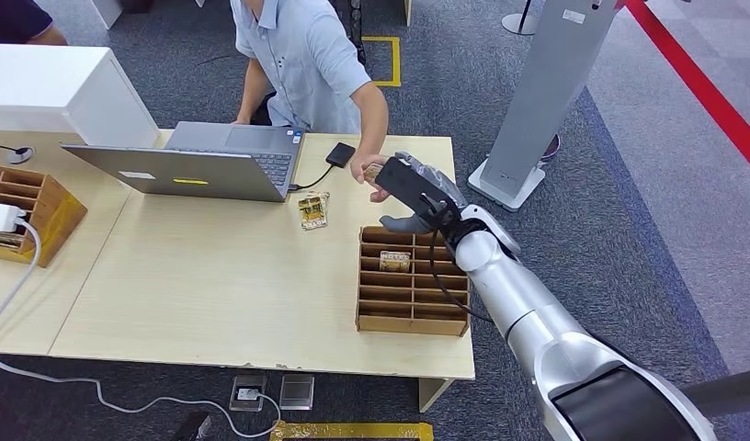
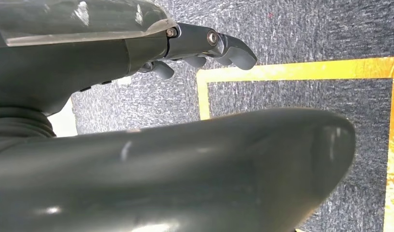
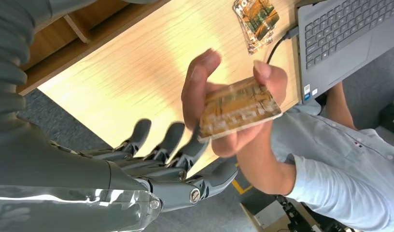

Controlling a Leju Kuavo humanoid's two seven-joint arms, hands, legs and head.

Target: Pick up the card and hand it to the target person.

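Observation:
A person in a light blue shirt (image 1: 302, 64) stands across the table and pinches the brown and orange card (image 3: 238, 108) between thumb and fingers (image 3: 200, 82). In the head view the card (image 1: 373, 170) sits in that person's hand just past my right hand (image 1: 417, 188), which is raised over the table's far right corner. My right hand's fingers (image 3: 171, 159) are spread below the card with nothing in them. My left hand (image 2: 219, 46) hangs over the carpet, its fingers loosely bent and holding nothing.
A wooden slotted card box (image 1: 362, 276) stands under my right forearm with one card in a slot. A small stack of cards (image 1: 312, 211) lies beside an open laptop (image 1: 197, 165). Another wooden box (image 1: 50, 207) sits at the left, and a white kiosk stand (image 1: 537, 101) rises right of the table.

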